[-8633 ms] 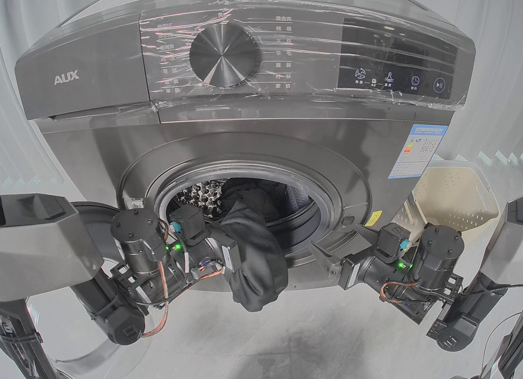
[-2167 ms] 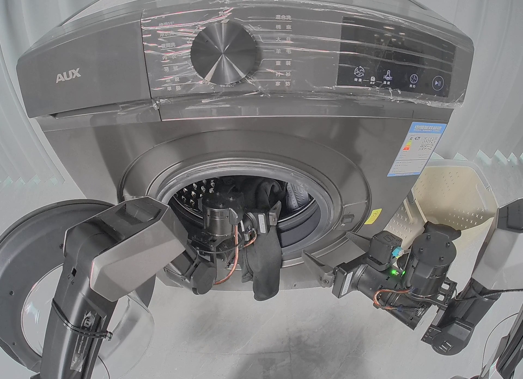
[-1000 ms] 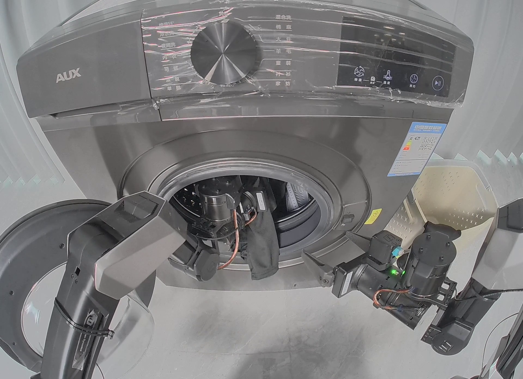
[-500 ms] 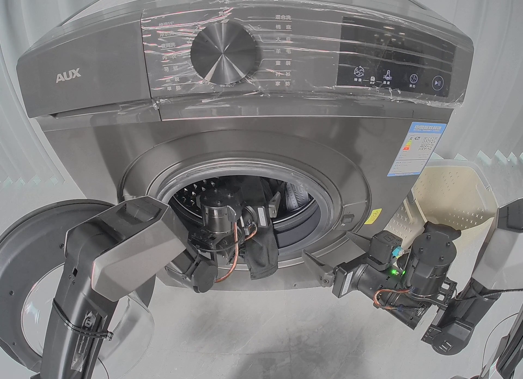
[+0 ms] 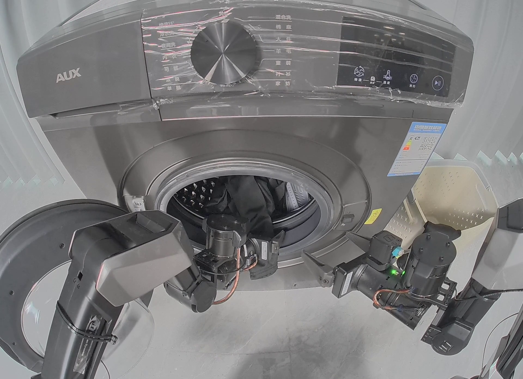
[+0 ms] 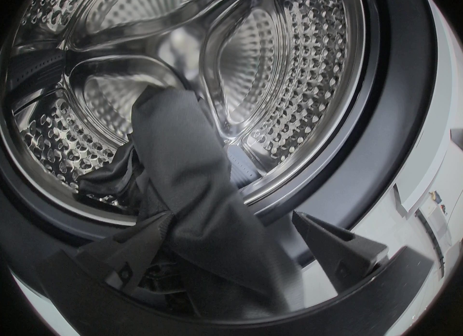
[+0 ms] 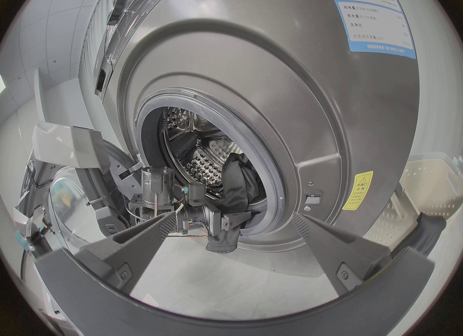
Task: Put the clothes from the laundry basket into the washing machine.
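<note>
**Pale floor, washer up front: garment tail hangs over the port lip**

Pale tiled floor [image 5: 305,336], white walls behind. The washing machine [image 5: 245,140] fills the front, with its door [image 5: 38,255] swung wide to the left of the port [image 5: 327,200]. All positions below are relative to the port.

Dark garment [image 6: 193,173]: the bulk is inside the port, low in the drum [image 6: 289,62], with one end draped out over the port's bottom lip. In the right wrist view a tail hangs just below that lip, under the left gripper.

Left gripper [image 6: 230,218]: at the port's bottom lip. Its fingers [image 6: 337,250] are spread wide and the cloth lies loose between them, not pinched.

Right gripper [image 5: 327,248]: just outside the port's lower right, fingers apart, holding nothing.

Laundry basket [image 5: 463,200]: well to the right of the port. I see dark cloth in the part I can see.

My read: the step in hand is getting the rest of this garment past the lip. To do it well:
- Close on the hanging tail just below the lip, not on the part inside. Otherwise the tail's weight likely pulls cloth out.
- Lift it over the dark seal [image 6: 400,110], then go deep toward the back of the drum before letting go.
- Release low so the cloth drops inward.
- Check that nothing lies on the seal, or the door will trap it.
</note>
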